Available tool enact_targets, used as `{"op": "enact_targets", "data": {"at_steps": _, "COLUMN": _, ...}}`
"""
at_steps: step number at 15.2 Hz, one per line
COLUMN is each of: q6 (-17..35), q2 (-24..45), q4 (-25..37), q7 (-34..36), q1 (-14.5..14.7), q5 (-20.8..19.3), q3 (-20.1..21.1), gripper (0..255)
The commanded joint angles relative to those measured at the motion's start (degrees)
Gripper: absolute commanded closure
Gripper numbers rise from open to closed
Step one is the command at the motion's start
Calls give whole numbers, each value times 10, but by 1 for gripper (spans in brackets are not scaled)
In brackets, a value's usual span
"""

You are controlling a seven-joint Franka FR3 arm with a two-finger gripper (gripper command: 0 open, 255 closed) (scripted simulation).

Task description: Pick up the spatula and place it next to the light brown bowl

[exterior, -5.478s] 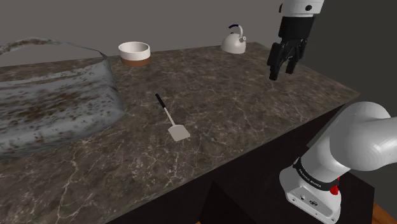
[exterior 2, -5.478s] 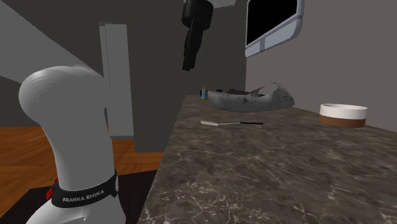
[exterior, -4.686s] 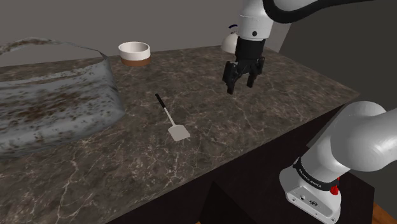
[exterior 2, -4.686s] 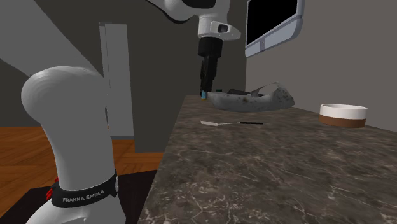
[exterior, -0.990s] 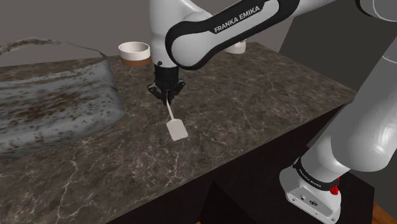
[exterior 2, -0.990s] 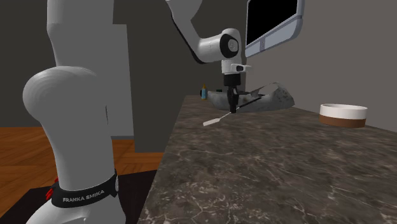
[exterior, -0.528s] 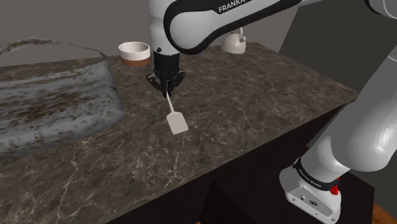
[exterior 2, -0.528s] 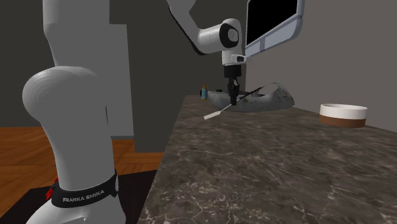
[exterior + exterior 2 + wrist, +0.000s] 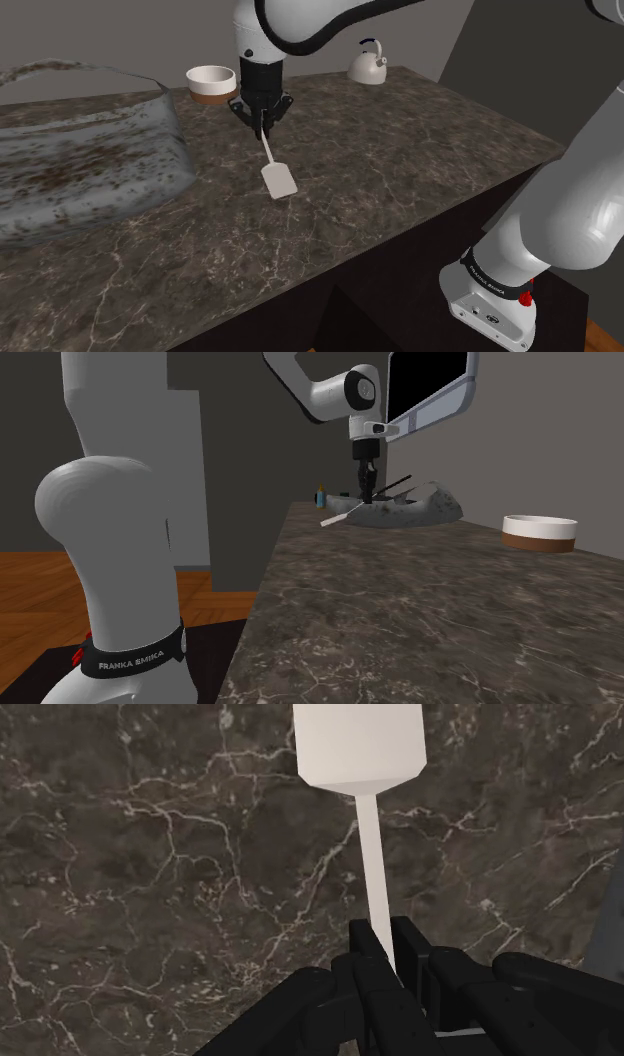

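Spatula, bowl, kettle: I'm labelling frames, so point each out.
spatula [image 9: 279,181], shoulder view, on its white blade.
bowl [image 9: 211,91], shoulder view, on its front wall.
kettle [image 9: 367,68], shoulder view, on its white body.

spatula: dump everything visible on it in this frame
The spatula has a flat, squarish white blade, a thin white shaft and a black handle. The material is not clear. The gripper is shut on it where shaft meets handle, and only the fingers touch it. It hangs tilted, blade end lower, seemingly clear of the dark marbled counter, with the handle sticking out past the fingers.
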Motion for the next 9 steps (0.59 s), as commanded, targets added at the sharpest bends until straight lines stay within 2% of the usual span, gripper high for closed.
{"op": "enact_targets", "data": {"at_steps": 1, "q6": -18, "q2": -4, "q4": 15, "q7": -2, "q1": 0, "q5": 2, "q3": 0, "gripper": 255}}
{"op": "enact_targets", "data": {"at_steps": 4, "q6": -34, "q2": -7, "q4": 28, "q7": -4, "q1": 0, "q5": 4, "q3": 0, "gripper": 255}}
{"op": "enact_targets", "data": {"at_steps": 9, "q6": -46, "q2": 44, "q4": 89, "q7": -51, "q1": -25, "q5": -13, "q3": -24, "gripper": 255}}
